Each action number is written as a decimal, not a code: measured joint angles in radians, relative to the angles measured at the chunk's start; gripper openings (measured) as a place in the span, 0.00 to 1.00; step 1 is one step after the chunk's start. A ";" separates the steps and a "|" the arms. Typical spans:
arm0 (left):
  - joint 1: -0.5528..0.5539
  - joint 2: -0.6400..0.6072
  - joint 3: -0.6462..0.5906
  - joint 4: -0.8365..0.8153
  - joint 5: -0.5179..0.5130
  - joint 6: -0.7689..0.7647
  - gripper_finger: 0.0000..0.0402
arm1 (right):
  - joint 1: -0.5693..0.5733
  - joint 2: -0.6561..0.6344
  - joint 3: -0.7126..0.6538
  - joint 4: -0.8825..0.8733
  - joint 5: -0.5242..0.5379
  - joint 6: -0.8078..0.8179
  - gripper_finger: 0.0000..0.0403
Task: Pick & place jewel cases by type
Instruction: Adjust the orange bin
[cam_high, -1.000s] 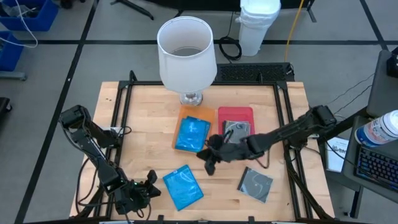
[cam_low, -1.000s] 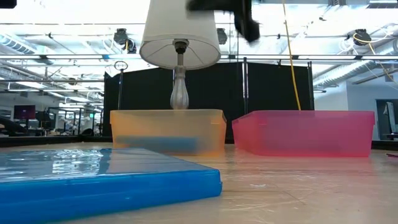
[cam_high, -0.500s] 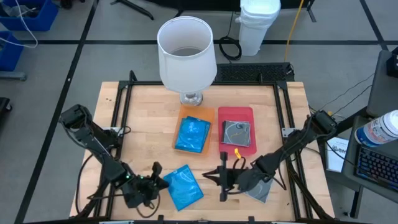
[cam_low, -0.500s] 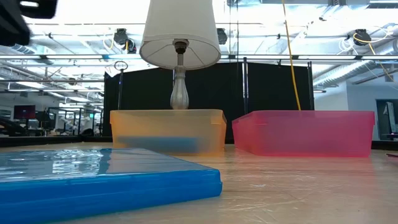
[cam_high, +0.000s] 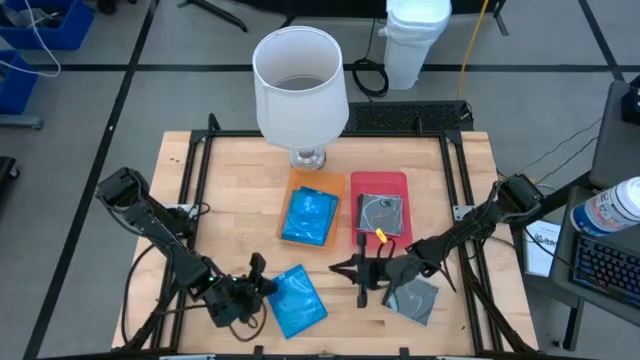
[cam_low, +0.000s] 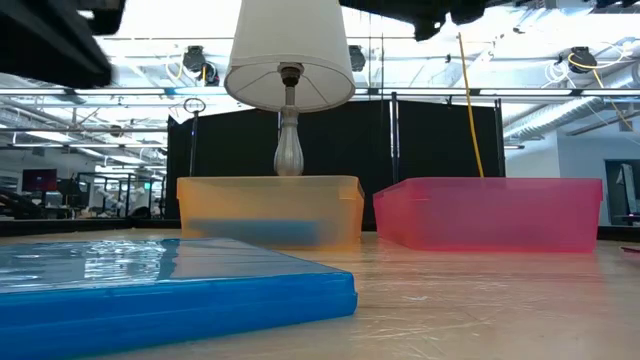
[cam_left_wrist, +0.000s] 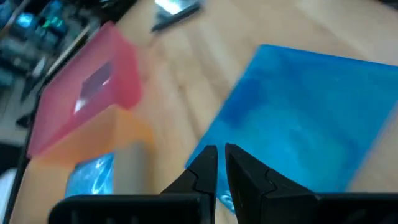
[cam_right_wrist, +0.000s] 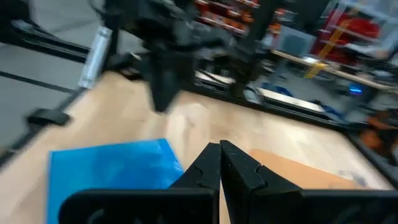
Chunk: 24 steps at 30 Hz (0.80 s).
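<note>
Blue jewel case (cam_high: 295, 300) at 6 o'clock on the worktop (cam_high: 230, 200) is next: the left hand (cam_high: 262, 283) slid up to its edge, nearly clenched, empty. The right hand (cam_high: 358, 275) swung back, clenched, empty too.

lamp (cam_high: 299, 75) blocks rear centre, bare wood (cam_high: 240, 210) free L

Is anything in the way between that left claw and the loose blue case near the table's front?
Nothing visible. The left gripper sits right at the edge of the loose blue case, with only bare table beside them; its fingers are nearly together and hold nothing.
</note>
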<state>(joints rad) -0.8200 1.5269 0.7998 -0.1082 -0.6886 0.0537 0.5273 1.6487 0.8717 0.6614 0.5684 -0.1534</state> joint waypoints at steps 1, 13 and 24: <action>0.011 0.000 0.000 -0.001 -0.005 -0.031 0.10 | -0.010 0.000 -0.001 0.004 -0.042 0.006 0.00; 0.031 0.021 -0.001 -0.036 -0.109 -0.130 0.10 | -0.075 0.014 -0.002 0.034 -0.152 0.088 0.00; 0.110 0.025 0.000 -0.127 -0.176 -0.052 0.10 | -0.075 0.015 -0.002 -0.129 -0.102 0.176 0.00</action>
<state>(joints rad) -0.7102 1.5517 0.7994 -0.2357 -0.8642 0.0018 0.4526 1.6634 0.8696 0.5321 0.4663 0.0222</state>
